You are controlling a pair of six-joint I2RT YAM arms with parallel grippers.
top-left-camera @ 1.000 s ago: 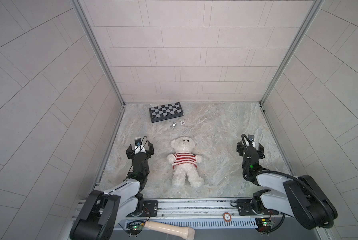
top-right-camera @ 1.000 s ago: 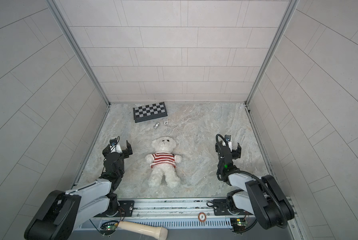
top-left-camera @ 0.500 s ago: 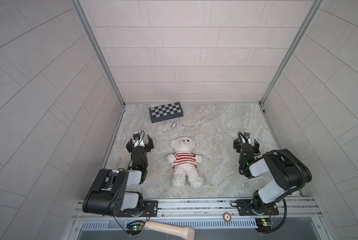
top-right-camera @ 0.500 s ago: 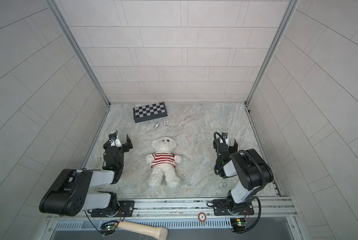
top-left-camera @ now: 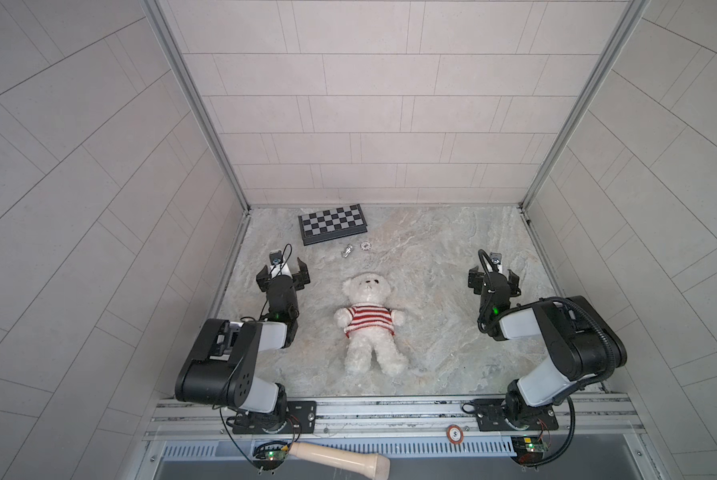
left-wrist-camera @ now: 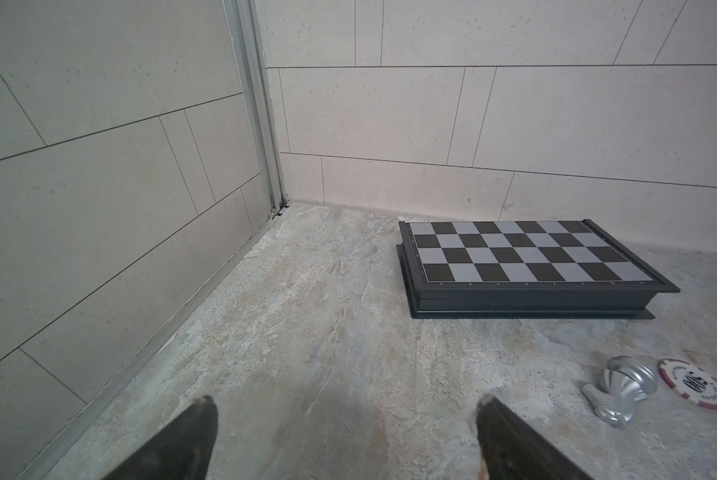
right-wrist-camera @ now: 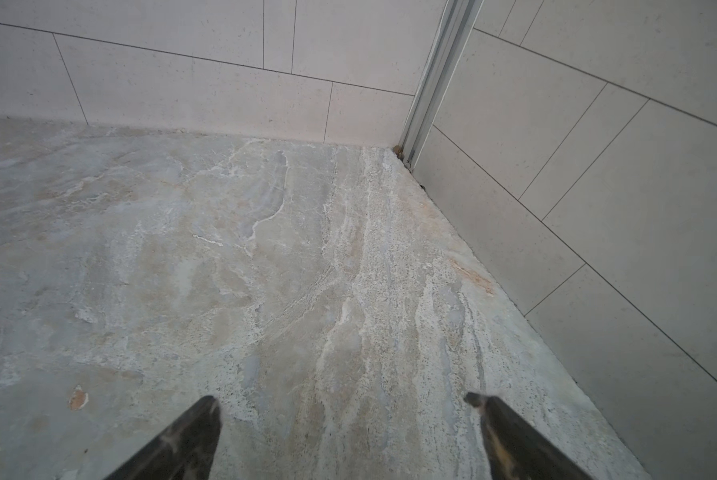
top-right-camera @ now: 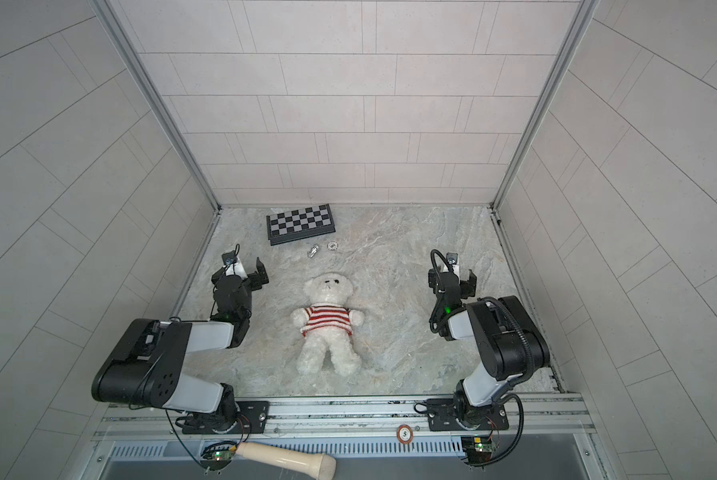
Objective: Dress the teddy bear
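Observation:
The teddy bear (top-left-camera: 367,291) (top-right-camera: 327,286), white and fluffy, lies on its back in the middle of the stone floor, head toward the back wall. A red-and-white striped sweater (top-left-camera: 369,318) (top-right-camera: 328,318) covers its torso, and both arms stick out of the sleeves. My left gripper (top-left-camera: 282,275) (top-right-camera: 240,274) (left-wrist-camera: 344,405) hangs open and empty to the bear's left, well apart from it. My right gripper (top-left-camera: 494,277) (top-right-camera: 451,278) (right-wrist-camera: 342,401) is open and empty to its right. Neither wrist view shows the bear.
A folded chessboard (top-left-camera: 332,223) (left-wrist-camera: 515,253) lies by the back wall. In front of it lie a silver chess piece (top-left-camera: 348,250) (left-wrist-camera: 623,386) and a poker chip (top-left-camera: 365,246) (left-wrist-camera: 695,384). Tiled walls close in three sides. A wooden handle (top-left-camera: 340,457) lies below the front rail.
Both arms have folded back, their elbows rising over the bases, and the grippers have shifted slightly toward the back wall. The jaws stay open. The bear has not moved.

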